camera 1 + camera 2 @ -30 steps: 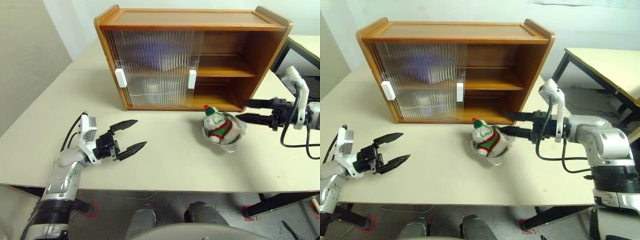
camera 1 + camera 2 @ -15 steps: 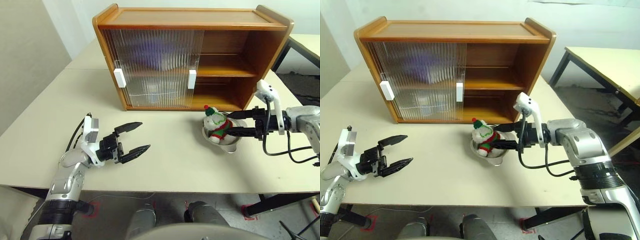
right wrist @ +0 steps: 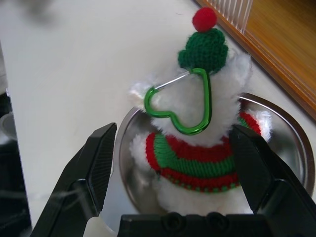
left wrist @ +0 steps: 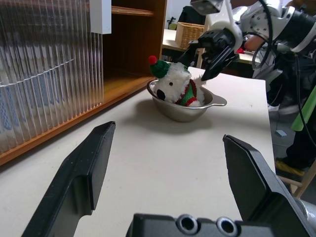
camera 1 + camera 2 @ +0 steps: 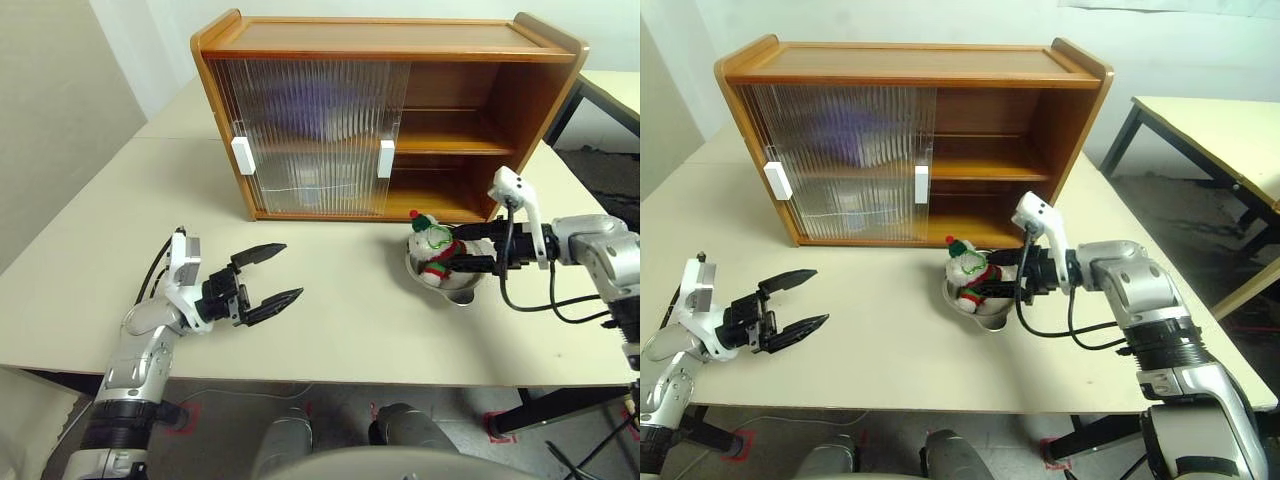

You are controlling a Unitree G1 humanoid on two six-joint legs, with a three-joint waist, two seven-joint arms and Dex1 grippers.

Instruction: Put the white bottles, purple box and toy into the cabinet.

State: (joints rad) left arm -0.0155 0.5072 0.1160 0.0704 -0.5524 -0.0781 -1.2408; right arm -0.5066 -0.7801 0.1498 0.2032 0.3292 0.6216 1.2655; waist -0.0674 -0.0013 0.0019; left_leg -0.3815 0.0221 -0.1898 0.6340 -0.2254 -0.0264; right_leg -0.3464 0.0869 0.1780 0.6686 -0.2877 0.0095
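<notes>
The toy (image 5: 434,250), a white plush in a striped sweater and green hat, sits in a metal bowl (image 5: 463,287) in front of the cabinet's (image 5: 380,40) open right half. My right gripper (image 3: 174,132) is open, one finger on each side of the toy and neither pressing it. A green heart-shaped clip (image 3: 190,106) hangs at the toy's back. My left gripper (image 5: 290,270) hovers open and empty over the table's left front. The purple box (image 5: 315,105) shows as a purple blur behind the ribbed doors on the upper shelf. The white bottles are hidden.
Both sliding doors (image 5: 310,135) cover the cabinet's left half, white handles (image 5: 241,155) at their edges. A pale blur sits behind the lower door. A second table (image 5: 1210,125) stands to the right. The table edge (image 5: 330,378) runs close in front.
My right gripper has moved left and down from beside the bowl until its open fingers straddle the toy. The left arm has shifted slightly to the right.
</notes>
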